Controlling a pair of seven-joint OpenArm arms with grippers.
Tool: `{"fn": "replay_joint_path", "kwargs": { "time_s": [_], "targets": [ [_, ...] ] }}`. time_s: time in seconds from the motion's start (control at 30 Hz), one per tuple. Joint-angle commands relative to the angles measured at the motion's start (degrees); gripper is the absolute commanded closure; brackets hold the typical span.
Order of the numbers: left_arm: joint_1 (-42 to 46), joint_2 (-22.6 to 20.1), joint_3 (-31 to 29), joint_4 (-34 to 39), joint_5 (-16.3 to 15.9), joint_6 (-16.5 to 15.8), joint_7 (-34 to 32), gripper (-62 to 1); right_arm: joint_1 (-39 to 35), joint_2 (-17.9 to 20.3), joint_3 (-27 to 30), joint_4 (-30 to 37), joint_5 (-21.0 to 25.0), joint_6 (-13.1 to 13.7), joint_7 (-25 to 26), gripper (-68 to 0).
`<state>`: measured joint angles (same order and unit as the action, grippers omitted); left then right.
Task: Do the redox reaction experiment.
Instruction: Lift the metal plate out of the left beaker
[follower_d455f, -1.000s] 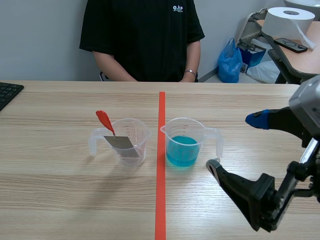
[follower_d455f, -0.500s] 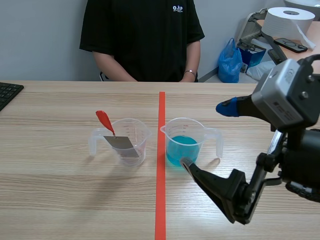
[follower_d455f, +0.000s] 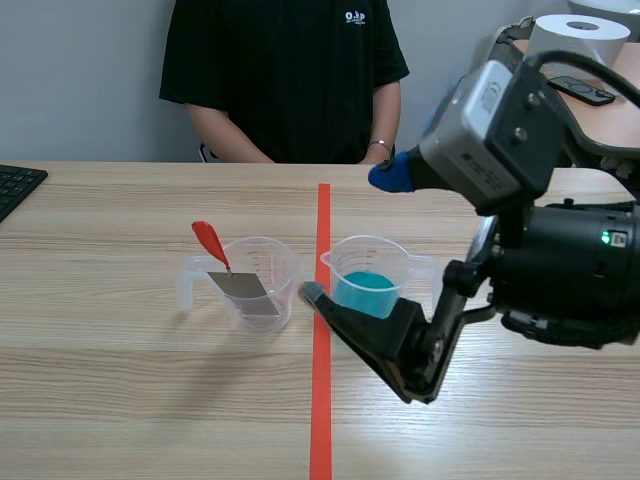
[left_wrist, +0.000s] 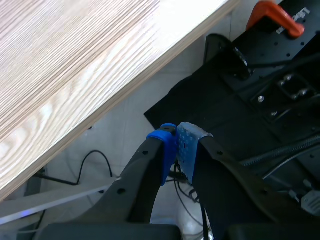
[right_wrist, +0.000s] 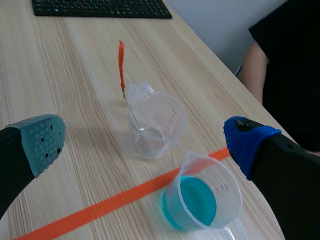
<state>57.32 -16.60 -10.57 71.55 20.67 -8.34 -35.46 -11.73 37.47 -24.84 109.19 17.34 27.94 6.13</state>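
Thin metal strip with red handle, leaning in clear beaker, just beside blue-solution beaker. Right gripper spread wide above both; left gripper closed, empty, off table edge. Probably light, stiff, slippery: pinch at red handle

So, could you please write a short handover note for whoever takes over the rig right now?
Left end effector: shut on nothing, off the table, below its edge.
Right end effector: open, empty, close to both cups.
Clear cup, left of the tape: holds the metal sheet with its red handle.
Blue cup, right of the tape: part full of blue liquid.
Done: nothing visible; the sheet is not in the liquid.
Left: probably getting the sheet and the blue liquid together.
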Motion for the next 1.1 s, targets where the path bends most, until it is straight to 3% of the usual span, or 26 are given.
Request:
{"fn": "replay_joint_path", "kwargs": {
  "time_s": [0.0, 0.2, 0.4, 0.63, 1.07],
  "targets": [
    [0.74, 0.0, -0.5, 1.14, -1.46, 0.83, -0.81, -3.8, 2.67, -0.37, -0.87, -0.94, 0.68, -0.24, 0.85, -67.9],
    [0.74, -1.16, 0.92, 1.14, -2.21, 1.84, -0.79, -3.8, 9.75, -3.98, -6.36, -6.73, 0.66, 1.97, 0.81, -67.9],
    [0.72, -2.67, 1.03, 1.14, -6.91, 1.81, -0.76, -3.8, 15.67, -8.31, -11.72, -11.85, 0.66, 2.29, 0.28, -67.9],
    [-0.07, -3.3, 0.17, 1.14, -9.6, 1.75, -0.48, -3.8, 21.84, -12.94, -16.35, -17.46, 0.68, 3.41, -2.01, -67.9],
    [-0.22, -3.3, -0.39, 1.14, -9.55, 1.77, -0.7, -3.8, 28.94, -17.94, -19.12, -26.86, 2.82, 3.63, -3.89, -67.9]
  ]
}}
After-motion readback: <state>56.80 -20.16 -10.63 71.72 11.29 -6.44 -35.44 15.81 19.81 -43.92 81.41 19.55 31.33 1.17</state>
